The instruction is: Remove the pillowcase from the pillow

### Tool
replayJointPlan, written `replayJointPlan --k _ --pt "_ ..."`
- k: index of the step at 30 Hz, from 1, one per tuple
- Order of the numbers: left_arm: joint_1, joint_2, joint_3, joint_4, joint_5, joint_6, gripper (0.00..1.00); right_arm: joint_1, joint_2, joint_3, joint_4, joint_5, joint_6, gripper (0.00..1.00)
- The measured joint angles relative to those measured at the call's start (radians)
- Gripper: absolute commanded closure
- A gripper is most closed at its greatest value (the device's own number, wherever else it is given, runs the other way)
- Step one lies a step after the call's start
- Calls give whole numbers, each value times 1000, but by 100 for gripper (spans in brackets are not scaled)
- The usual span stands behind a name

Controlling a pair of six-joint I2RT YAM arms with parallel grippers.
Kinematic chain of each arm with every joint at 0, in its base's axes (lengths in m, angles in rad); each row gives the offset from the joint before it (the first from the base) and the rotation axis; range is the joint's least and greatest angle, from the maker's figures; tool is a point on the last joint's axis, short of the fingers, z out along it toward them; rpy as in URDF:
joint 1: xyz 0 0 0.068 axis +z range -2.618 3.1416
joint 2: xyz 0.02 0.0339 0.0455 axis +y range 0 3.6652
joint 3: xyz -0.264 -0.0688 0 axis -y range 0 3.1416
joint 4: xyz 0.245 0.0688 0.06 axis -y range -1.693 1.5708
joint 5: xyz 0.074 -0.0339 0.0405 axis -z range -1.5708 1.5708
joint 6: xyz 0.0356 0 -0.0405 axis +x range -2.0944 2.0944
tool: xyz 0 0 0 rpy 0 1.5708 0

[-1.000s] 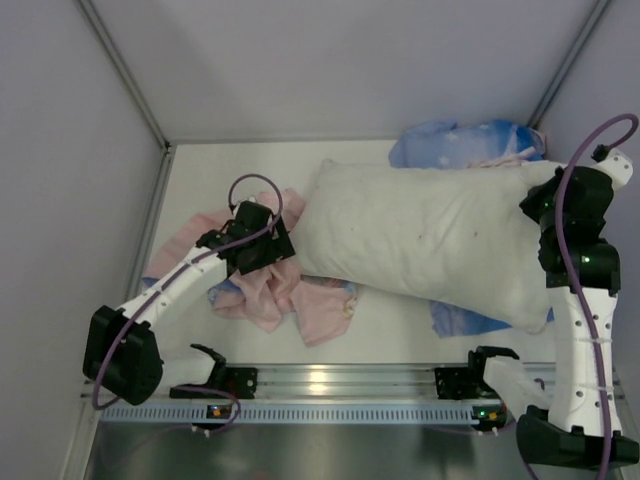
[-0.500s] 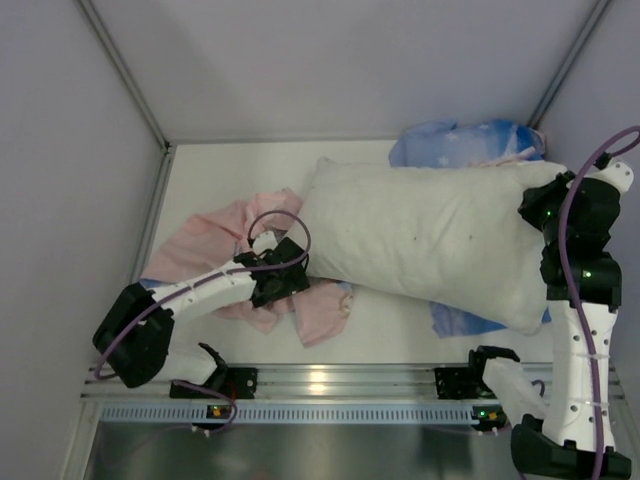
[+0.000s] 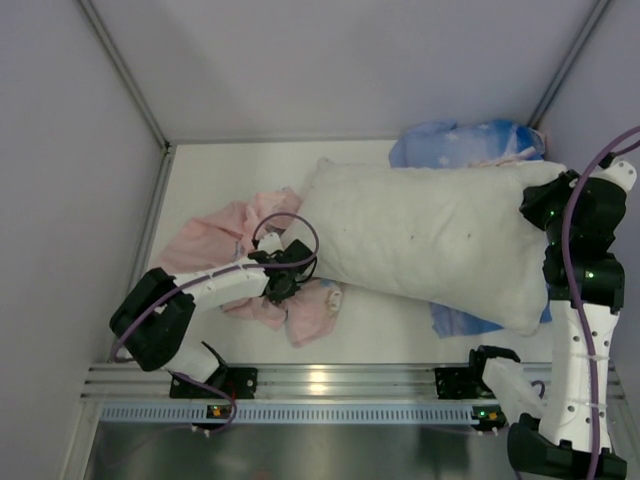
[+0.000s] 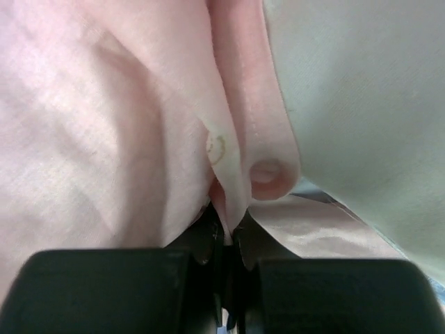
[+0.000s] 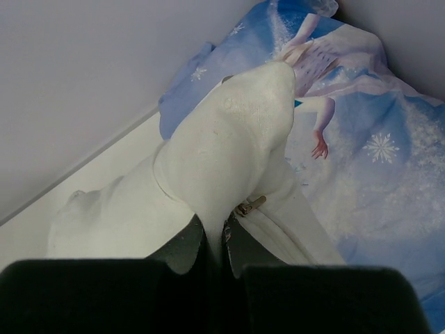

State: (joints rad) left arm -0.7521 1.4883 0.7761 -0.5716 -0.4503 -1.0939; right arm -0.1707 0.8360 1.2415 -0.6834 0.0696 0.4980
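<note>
Your L gripper point(image 4: 226, 236) pinches pink fold of pillowcase point(image 3: 215, 240), bunched at table point(image 3: 200, 170) left side, touching pillow point(image 3: 430, 240) left end. R gripper point(image 5: 213, 238) clamps pillow's right corner. Pillow looks bare; pull case clear.

Pillow point(image 3: 430, 245) blocks the table point(image 3: 230, 175) from centre through to the right edge. Pink pillowcase point(image 3: 215, 240) heap fills left-middle, with the left arm point(image 3: 215, 285) lying across it. Blue Elsa case point(image 3: 465, 142) crams the far right corner. Open lanes: far left corner, and the near-edge strip below the pillow. Walls point(image 3: 330, 70) close off three sides.
</note>
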Motion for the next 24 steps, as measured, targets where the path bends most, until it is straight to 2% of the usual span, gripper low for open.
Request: replayJointPlan --k 3,7,12,17,21,24 --pt "0 -43 22 -60 -23 4 100 -14 6 5 1 -12 -1 100" --pt "0 -249 143 -220 -94 26 100 -43 25 5 0 -14 -9 100" --pt "0 -471 523 -454 -238 81 100 -122 56 4 -3 -14 -10 100" --pt "0 -526 852 -596 -376 152 100 -204 68 2 -2 -44 -8 100" --pt "0 -523 1008 -668 -430 224 100 -241 74 -31 24 -104 -2 100" --pt "2 -494 1085 -648 -394 309 100 -240 53 -112 95 -183 18 100"
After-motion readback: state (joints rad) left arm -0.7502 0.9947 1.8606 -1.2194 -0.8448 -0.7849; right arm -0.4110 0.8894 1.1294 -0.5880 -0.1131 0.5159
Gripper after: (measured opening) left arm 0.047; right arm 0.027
